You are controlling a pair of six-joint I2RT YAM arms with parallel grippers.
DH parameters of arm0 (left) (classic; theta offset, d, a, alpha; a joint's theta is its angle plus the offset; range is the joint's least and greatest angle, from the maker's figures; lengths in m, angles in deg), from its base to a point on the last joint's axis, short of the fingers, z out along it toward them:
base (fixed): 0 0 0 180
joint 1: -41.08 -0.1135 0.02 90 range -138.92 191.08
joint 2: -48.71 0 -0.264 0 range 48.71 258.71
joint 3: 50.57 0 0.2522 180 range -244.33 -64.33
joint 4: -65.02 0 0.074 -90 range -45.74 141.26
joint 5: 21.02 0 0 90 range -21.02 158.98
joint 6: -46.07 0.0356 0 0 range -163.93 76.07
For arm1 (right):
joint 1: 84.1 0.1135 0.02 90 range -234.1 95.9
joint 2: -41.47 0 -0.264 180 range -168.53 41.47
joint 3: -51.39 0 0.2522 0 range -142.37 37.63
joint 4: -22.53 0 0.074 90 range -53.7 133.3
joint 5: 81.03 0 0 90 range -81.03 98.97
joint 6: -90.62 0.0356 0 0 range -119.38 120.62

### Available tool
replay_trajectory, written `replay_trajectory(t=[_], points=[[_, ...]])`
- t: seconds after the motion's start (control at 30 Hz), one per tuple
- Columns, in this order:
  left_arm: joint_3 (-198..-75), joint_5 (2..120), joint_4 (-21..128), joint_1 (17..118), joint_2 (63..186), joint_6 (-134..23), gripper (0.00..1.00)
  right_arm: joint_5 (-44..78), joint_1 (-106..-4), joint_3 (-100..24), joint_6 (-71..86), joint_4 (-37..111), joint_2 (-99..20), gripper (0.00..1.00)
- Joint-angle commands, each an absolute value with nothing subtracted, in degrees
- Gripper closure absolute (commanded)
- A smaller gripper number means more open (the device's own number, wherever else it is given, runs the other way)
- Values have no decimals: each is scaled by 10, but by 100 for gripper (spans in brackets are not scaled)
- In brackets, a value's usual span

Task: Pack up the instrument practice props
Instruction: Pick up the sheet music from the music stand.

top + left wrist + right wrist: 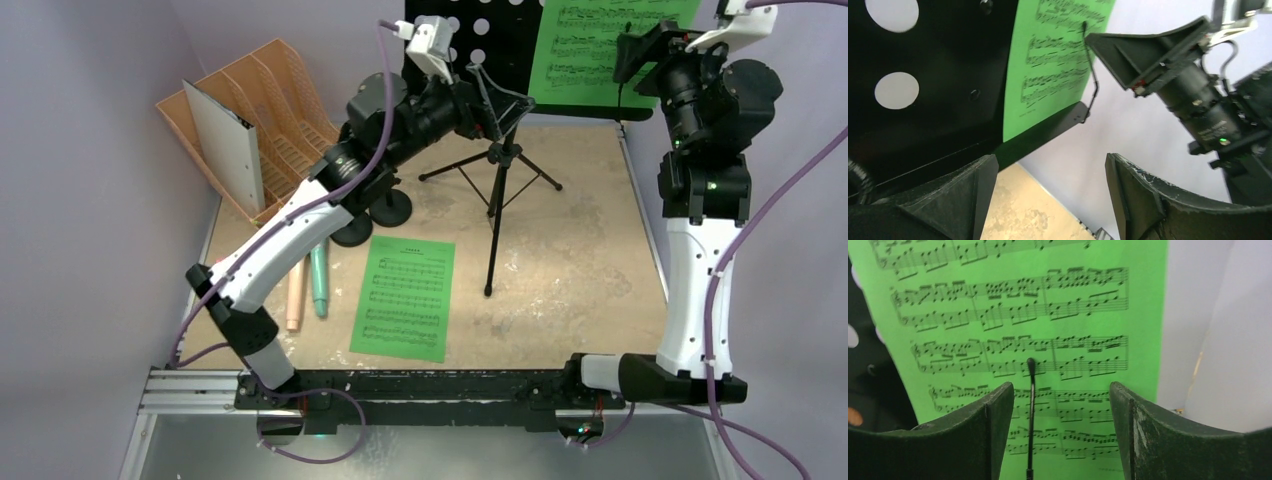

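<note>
"Scuffed dark fingers (998,440) at the bottom of your right wrist view: pinching anything?"

"No. My right end effector (1060,390) is spread and empty. The thin black wire retainer (1031,405) stands upright in the gap, touching neither finger as far as I can tell."

"And the page?"

"Straight ahead. The green sheet (998,300), matte paper, stands portrait on the black perforated music desk (510,45) at the far right, its long axis up and down, with the wire lying across its front. I judge the wire must swing aside before the paper comes free."

"Which arm?"

"The right is nearer. My left end effector (1050,157), also spread and empty, hangs by the desk's lower ledge. A second green sheet (403,298) lies flat on the counter (580,250)."
</note>
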State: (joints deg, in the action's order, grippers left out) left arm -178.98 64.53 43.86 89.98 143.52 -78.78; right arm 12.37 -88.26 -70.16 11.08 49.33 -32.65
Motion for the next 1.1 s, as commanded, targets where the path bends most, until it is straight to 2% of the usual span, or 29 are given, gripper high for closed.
replay_trajectory(t=[0.0,0.53,0.83,1.07], points=[[-1857,660,404,903,1476,-801,18,202,-887,-688,137,469,-312,30],[-1929,727,410,906,1552,-809,21,256,-889,-618,151,431,-279,56],[-1974,761,412,906,1577,-775,21,265,-889,-612,151,421,-275,63],[-2011,751,400,906,1615,-783,25,287,-889,-602,152,412,-271,77]])
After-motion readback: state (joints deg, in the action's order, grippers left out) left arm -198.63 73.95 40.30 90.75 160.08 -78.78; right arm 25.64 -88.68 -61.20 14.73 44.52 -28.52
